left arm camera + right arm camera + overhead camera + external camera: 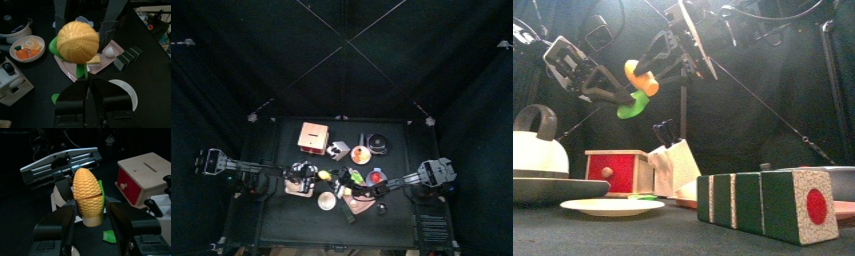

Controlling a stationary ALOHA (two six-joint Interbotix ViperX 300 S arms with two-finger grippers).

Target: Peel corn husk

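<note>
The corn [636, 78] hangs in the air above the table [593, 240], between the left gripper [596, 88] and the right gripper [663, 52]. On the table, the kettle [537, 150] stands at the left, then the small drawer box [620, 170] with the flat plate [613, 207] before it. The striped block [774, 203] lies at the right.

Black worktop [673, 240] below raised left end effector [631, 92]: white kettle [537, 150], red wooden box [620, 170], white plate [613, 207], green-striped block [774, 203]; pink tray [100, 62] beneath.
</note>
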